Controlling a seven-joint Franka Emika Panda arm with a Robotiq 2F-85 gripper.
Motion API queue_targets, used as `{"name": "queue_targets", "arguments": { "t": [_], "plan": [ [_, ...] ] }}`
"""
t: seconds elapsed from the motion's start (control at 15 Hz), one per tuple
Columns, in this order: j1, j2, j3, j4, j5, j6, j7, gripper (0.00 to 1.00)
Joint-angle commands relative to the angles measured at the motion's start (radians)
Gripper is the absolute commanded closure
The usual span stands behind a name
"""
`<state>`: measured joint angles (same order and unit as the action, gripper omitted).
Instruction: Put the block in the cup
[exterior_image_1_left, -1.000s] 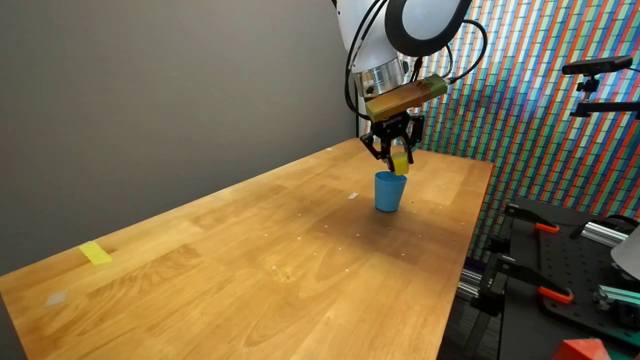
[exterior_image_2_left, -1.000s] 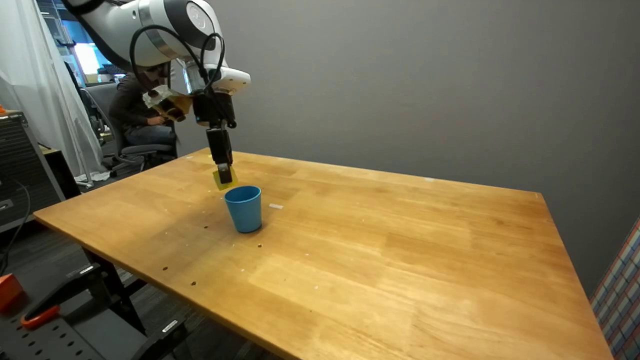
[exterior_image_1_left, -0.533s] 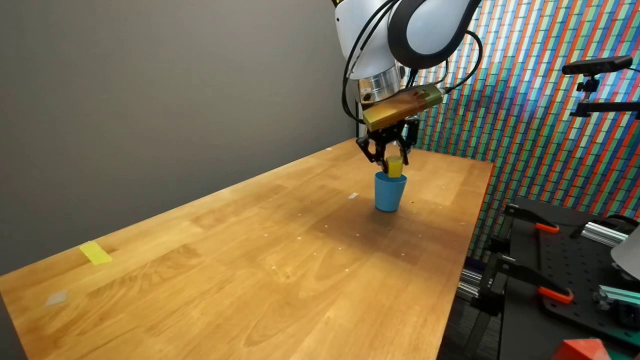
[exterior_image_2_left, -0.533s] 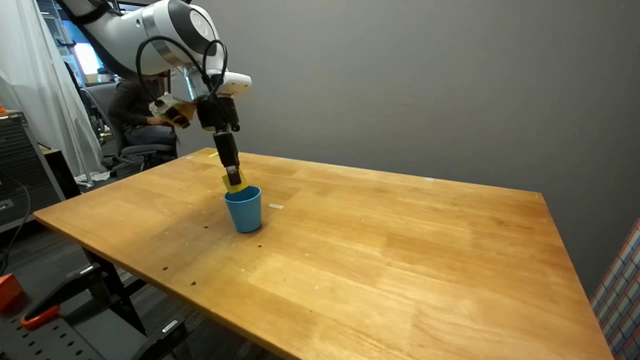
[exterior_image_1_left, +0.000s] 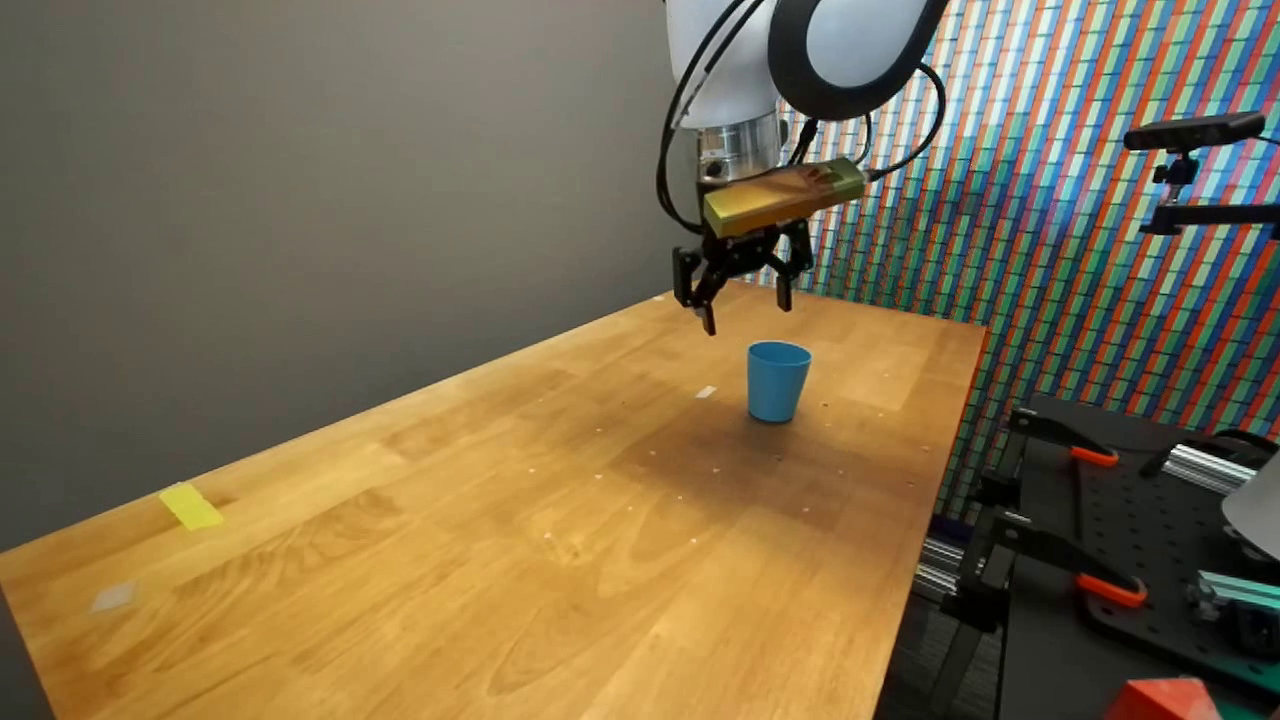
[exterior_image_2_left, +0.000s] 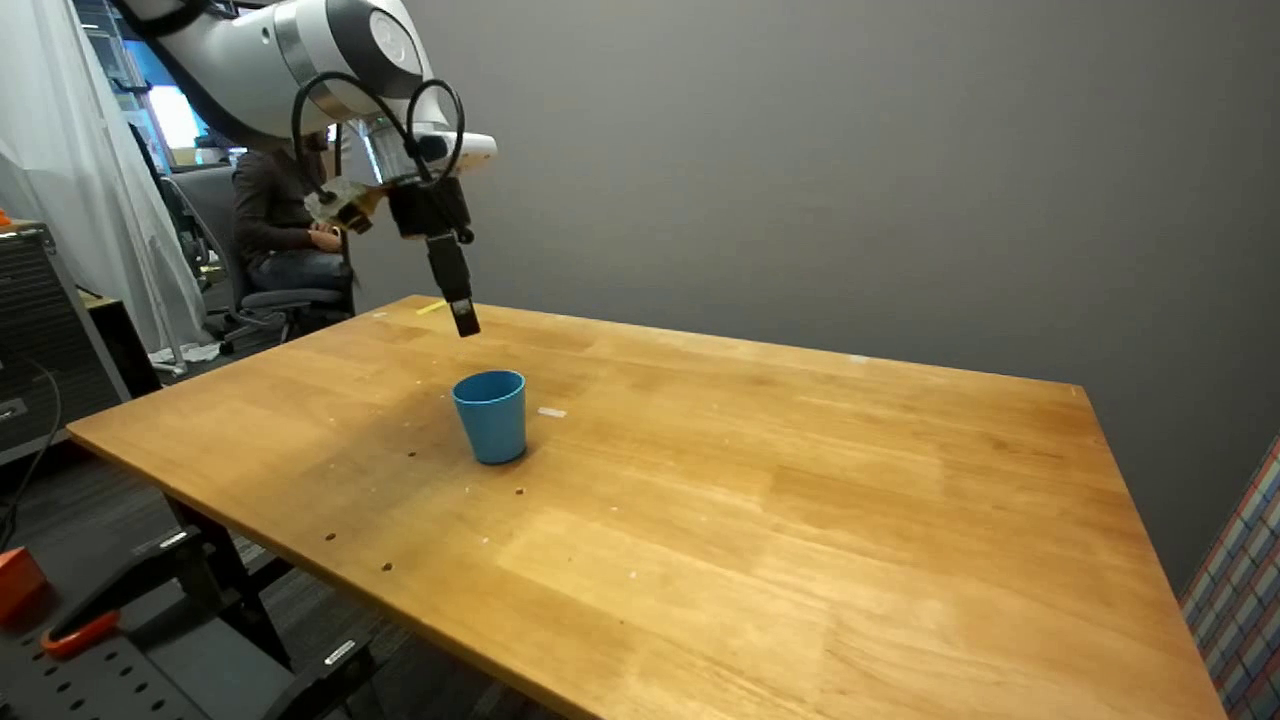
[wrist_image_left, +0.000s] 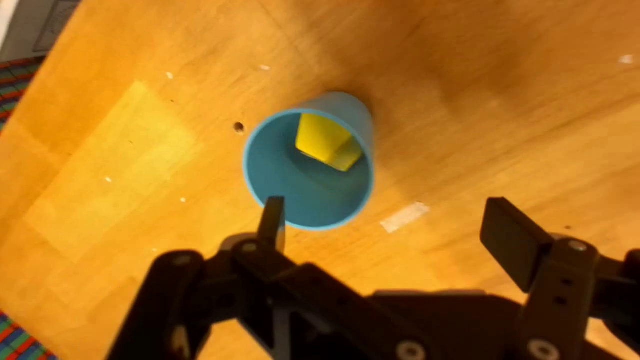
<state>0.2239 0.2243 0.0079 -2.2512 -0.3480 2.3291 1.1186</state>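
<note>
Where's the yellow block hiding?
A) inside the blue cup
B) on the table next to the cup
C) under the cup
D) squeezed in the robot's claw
A: the wrist view looks down into the blue cup and shows the yellow block inside it, while the claw stands open with nothing in its grip.

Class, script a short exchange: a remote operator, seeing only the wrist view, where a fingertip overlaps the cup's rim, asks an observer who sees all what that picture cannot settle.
Operator: I see the yellow block in the blue cup. Is the hand touching the cup?
Observer: No. Both exterior views show the hand above the cup, apart from it.
Operator: Is anything else yellow on the table?
Observer: Yes. Both exterior views show a flat yellow patch by the table's edge.
</note>
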Motion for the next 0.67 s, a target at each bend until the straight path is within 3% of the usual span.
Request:
{"name": "queue_targets", "arguments": {
  "t": [0.0, 0.4, 0.47, 0.6],
  "plan": [
    [-0.031, -0.096, 0.060, 0.011, 0.124, 0.034, -0.197, 0.00],
    [-0.051, -0.181, 0.105, 0.063, 0.435, 0.017, -0.599, 0.00],
    [-0.035, -0.148, 0.095, 0.060, 0.351, 0.019, -0.474, 0.00],
    [-0.043, -0.165, 0.099, 0.065, 0.402, 0.018, -0.551, 0.00]
  ]
}}
